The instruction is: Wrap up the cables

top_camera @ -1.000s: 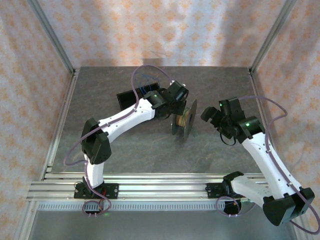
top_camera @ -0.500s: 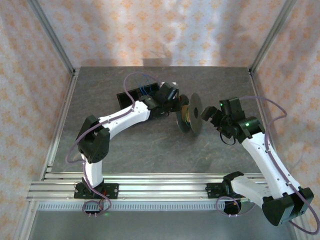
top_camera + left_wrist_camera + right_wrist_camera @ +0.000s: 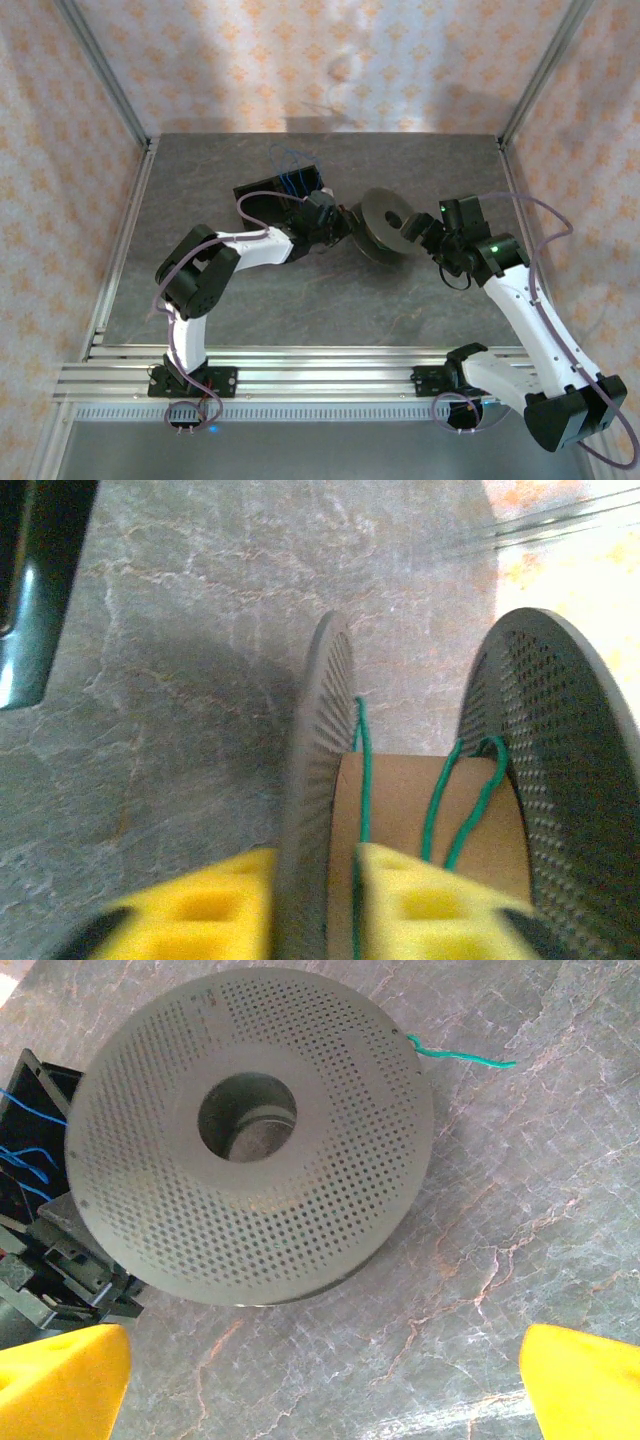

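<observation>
Left wrist view: the left gripper (image 3: pixel 312 910) straddles one flange (image 3: pixel 318 760) of the spool (image 3: pixel 560 780), with a yellow pad on each side. Both pads are blurred and cut off by the bottom edge, so I cannot tell whether they pinch the flange or stand just clear of it. The green cable (image 3: pixel 362 770) runs in a few loose turns over the cardboard core (image 3: pixel 400 810) between the flanges, and its lower part is hidden behind a pad.

In the right wrist view, the right gripper (image 3: pixel 325 1380) has its jaws wide apart and holds nothing, its tips cropped at the bottom corners. A short green end pokes past the spool's rim over the table (image 3: pixel 520 1210). The blue cable (image 3: pixel 25 1150) lies in a black box (image 3: pixel 35 1070), mostly cut off at the left.

From above, the spool stands tilted mid-table, between both grippers. The box sits behind the left arm, nearer the far edge, and the blue strands in it are too fine to trace.
</observation>
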Motion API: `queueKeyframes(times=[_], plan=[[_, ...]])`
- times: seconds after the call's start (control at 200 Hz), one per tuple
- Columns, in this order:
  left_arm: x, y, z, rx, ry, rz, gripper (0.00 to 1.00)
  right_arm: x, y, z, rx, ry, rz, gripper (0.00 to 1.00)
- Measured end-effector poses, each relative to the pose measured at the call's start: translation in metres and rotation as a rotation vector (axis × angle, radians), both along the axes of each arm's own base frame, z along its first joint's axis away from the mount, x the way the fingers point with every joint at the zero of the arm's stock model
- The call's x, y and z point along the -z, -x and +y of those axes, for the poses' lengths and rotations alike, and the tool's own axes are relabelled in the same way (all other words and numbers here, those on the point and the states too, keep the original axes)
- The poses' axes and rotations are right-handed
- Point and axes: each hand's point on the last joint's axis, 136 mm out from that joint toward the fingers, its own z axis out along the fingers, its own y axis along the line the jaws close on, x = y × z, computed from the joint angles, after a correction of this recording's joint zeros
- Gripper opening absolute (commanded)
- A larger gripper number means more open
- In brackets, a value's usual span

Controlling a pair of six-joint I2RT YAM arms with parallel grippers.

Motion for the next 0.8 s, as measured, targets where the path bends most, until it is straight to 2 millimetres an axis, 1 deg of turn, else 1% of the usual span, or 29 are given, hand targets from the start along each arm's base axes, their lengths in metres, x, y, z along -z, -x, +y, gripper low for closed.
queueKeyframes(times=[0.105, 0.215, 0.22, 0.24, 0.285, 0.295, 0.34, 0.42, 0.475, 0.566, 0.656, 0.691, 0.781, 0.801], plan=[[0.011, 0.006, 0.004, 0.001, -0.033, 0.032, 0.63, 0.0, -0.002, 0.002, -0.002, -0.012, -0.005, 0.99], [0.018, 0.012, 0.009, 0.009, -0.068, 0.06, 0.72, 0.0, -0.004, 0.004, -0.008, -0.019, -0.005, 0.99], [0.018, 0.012, 0.009, 0.009, -0.068, 0.06, 0.73, 0.0, -0.004, 0.004, -0.007, -0.019, -0.005, 0.99], [0.018, 0.013, 0.009, 0.012, -0.074, 0.062, 0.86, 0.001, -0.005, 0.005, -0.008, -0.02, -0.003, 0.99], [0.016, 0.016, 0.011, 0.021, -0.09, 0.063, 0.98, 0.001, -0.006, 0.006, -0.01, -0.022, -0.003, 0.99], [0.015, 0.018, 0.012, 0.025, -0.096, 0.062, 0.99, 0.001, -0.006, 0.006, -0.01, -0.022, -0.003, 0.99], [0.011, 0.022, 0.014, 0.03, -0.114, 0.065, 0.99, 0.001, -0.006, 0.006, -0.01, -0.022, -0.002, 0.99], [-0.004, 0.029, 0.019, 0.041, -0.145, 0.046, 0.99, 0.002, -0.006, 0.006, -0.01, -0.022, 0.0, 0.99], [-0.019, 0.034, 0.023, 0.05, -0.168, 0.026, 0.99, 0.003, -0.007, 0.006, -0.011, -0.022, 0.003, 0.99], [-0.038, 0.041, 0.031, 0.056, -0.204, -0.005, 0.99, 0.004, -0.009, 0.008, -0.015, -0.026, 0.005, 0.99], [-0.055, 0.047, 0.045, 0.054, -0.279, -0.036, 0.99, 0.004, -0.01, 0.011, -0.025, -0.039, 0.007, 0.99], [-0.059, 0.048, 0.049, 0.052, -0.3, -0.042, 0.99, 0.004, -0.011, 0.013, -0.028, -0.043, 0.008, 0.99], [-0.081, 0.05, 0.067, 0.04, -0.395, -0.088, 0.99, 0.005, -0.013, 0.016, -0.053, -0.048, 0.005, 0.99], [-0.088, 0.05, 0.072, 0.034, -0.418, -0.104, 0.99, 0.005, -0.013, 0.017, -0.057, -0.049, 0.004, 0.99]])
